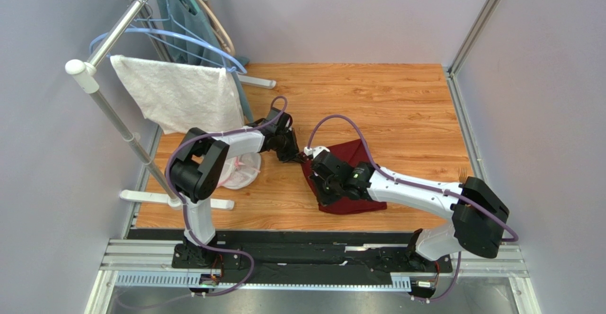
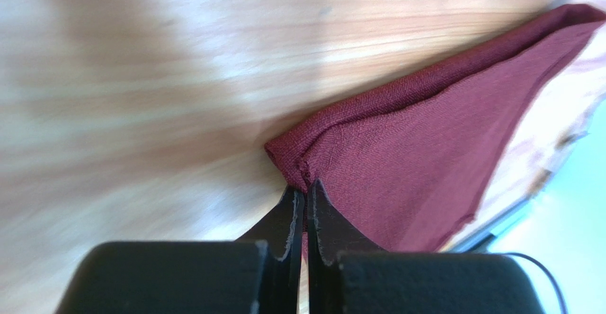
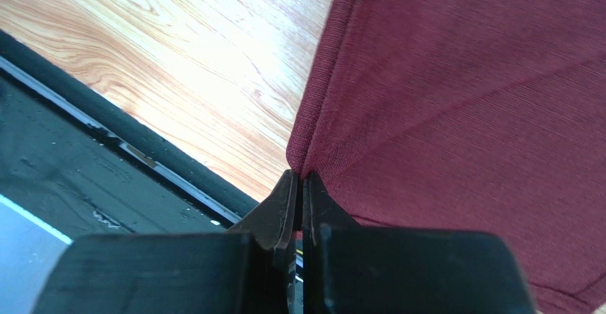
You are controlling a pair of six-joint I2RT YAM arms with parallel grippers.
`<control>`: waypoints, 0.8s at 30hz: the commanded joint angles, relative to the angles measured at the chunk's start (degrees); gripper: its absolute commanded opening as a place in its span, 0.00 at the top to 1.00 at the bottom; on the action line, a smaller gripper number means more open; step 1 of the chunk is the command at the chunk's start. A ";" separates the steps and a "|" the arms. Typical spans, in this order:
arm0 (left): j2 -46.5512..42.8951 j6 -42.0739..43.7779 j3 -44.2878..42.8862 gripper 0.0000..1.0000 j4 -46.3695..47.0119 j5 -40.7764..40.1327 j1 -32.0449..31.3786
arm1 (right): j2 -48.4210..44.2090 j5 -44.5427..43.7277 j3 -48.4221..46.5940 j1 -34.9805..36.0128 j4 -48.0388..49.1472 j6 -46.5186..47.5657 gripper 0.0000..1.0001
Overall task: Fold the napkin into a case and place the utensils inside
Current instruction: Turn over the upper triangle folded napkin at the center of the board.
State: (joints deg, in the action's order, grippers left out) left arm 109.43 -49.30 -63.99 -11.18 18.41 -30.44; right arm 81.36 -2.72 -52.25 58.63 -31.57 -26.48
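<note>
Top view: maroon napkin lying partly folded on the wooden table, near the middle, towards the near edge. Left gripper at its far left corner, right gripper on its left side. White towel hanging on a rack, far left.

Left wrist view: fingers closed, pinching a folded corner of the napkin.

Right wrist view: fingers closed, pinching another napkin corner, close to the table's near edge.

No writing, label, brand or number can be read in any view
</note>
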 commanded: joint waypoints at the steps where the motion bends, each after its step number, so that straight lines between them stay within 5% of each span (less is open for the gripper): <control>1: -7.97 5.08 0.88 1.00 -6.91 -7.42 1.61 | -0.24 1.93 -3.91 1.74 1.16 0.03 1.00; 10: -29.51 11.67 0.36 1.00 -21.06 -14.02 4.94 | 6.70 11.59 -16.37 11.32 5.91 -2.44 1.00; 17: -41.22 17.12 -12.01 1.00 -32.76 -22.71 6.88 | 7.50 23.10 -26.76 13.00 15.03 -6.30 1.00; 24: -32.47 17.66 -15.47 1.00 -25.41 -16.50 5.74 | -0.14 28.29 -9.25 7.47 27.60 -13.67 1.00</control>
State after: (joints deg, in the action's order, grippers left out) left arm 69.01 -33.39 -78.74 -47.16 1.50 -24.40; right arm 86.13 14.61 -72.40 67.83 -11.09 -33.32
